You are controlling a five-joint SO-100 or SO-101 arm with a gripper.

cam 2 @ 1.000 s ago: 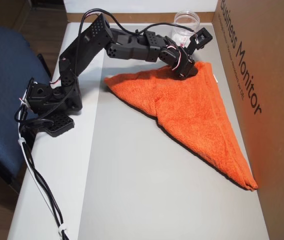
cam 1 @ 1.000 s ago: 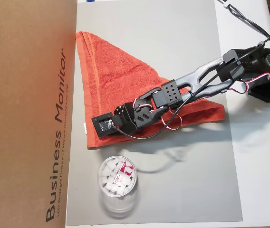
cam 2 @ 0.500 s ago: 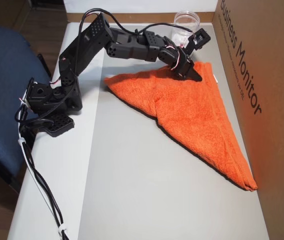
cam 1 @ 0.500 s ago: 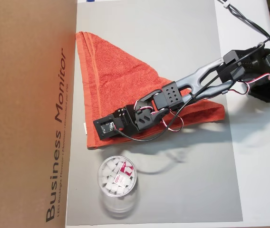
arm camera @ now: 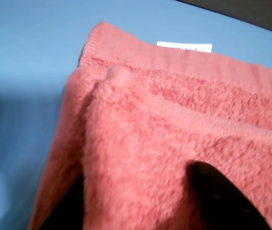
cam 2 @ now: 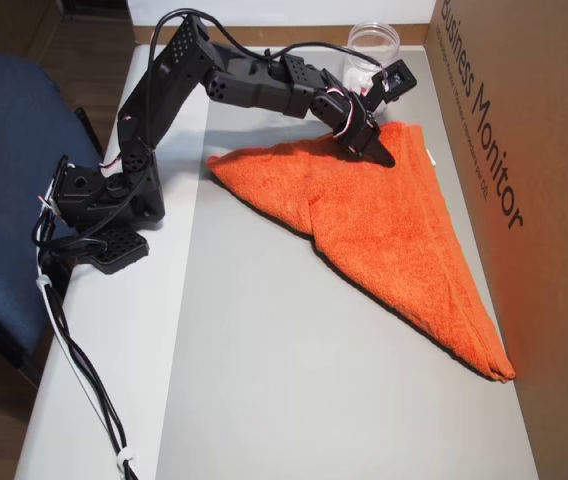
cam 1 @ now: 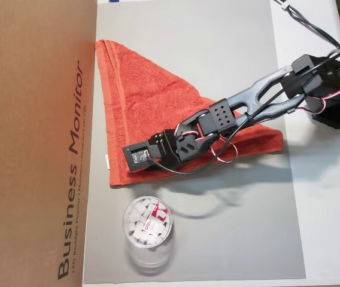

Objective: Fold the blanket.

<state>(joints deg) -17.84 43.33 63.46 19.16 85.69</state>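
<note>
1. on the table (cam 2: 264,380), the blanket (cam 1: 146,101) lies folded in a triangle beside the box (cam 1: 32,143).
2. end effector (cam 2: 376,152) has lifted slightly, apparently partly open, gripping nothing: fold seems laid.

orange-red terry cloth on the blanket (cam 1: 140,101), looped and fuzzy across the pile, with flatter woven hem bands and a small white fabric tag (arm camera: 184,47). matt black plastic on the arm (cam 2: 254,85) and on the tool (cam 2: 376,152), faintly grained, with glossy red, white and black wire sheathing looped around it. clear glossy plastic on the cup (cam 1: 148,230), holding white matt cubes. plain brown cardboard on the box (cam 1: 32,119), dull and slightly fibrous, printed with dark lettering. smooth grey matt sheet (cam 1: 218,54) over a white, lightly satin tabletop (cam 1: 325,209). blue woven upholstery on the chair (cam 2: 9,150).
</note>
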